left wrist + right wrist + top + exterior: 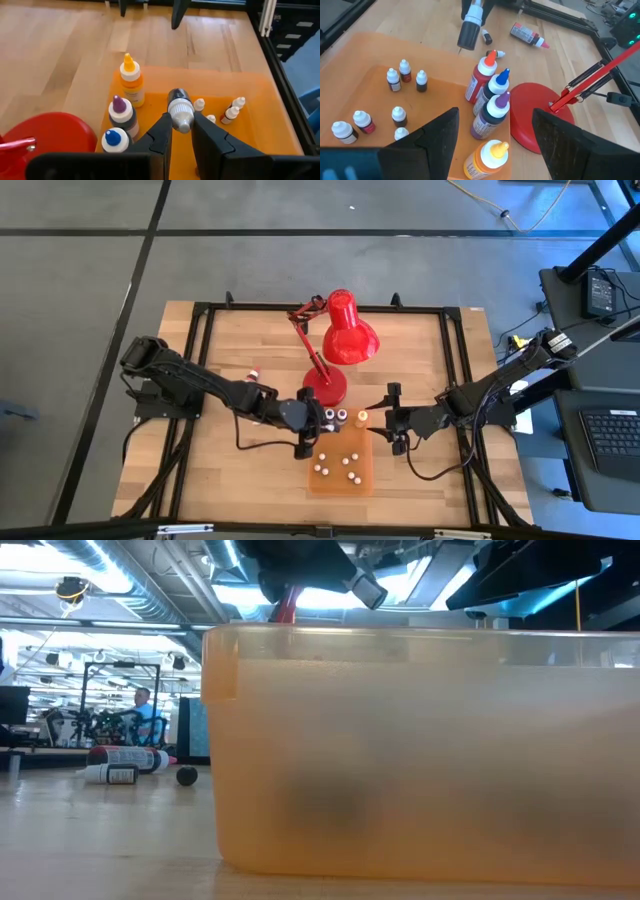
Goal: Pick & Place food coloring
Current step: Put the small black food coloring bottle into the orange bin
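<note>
A: Where was the left gripper (308,442) at that moment?

B: It hung over the orange tray's (362,480) ten o'clock corner, fingers (159,134) clamped on a small dark dropper bottle (179,109) with a white cap. The right wrist view showed that bottle (469,26) held up in the air, dark end down, above the tray.

A: And the right gripper (388,432)?

B: It waited just off the tray's two o'clock corner, with its fingers (438,134) spread wide and nothing between them.

A: Where was the food coloring?

B: Several small white-capped bottles (339,462) stood inside the tray; the right wrist camera showed them (400,78) scattered upright across its floor. Four larger bottles with red, blue, purple and yellow tips (490,102) stood in a row along the tray's twelve o'clock edge. Three more lay loose on the wooden table (240,350): a red-labelled one (255,372) near nine o'clock of the lamp base, and two tiny ones (486,36) close by.

A: Anything else on the table?

B: A red desk lamp (338,340) stood at twelve o'clock of the tray, base right up against the tray's edge. The low view was mostly filled by the tray wall (420,750), with a person (145,705) far behind in the room.
</note>
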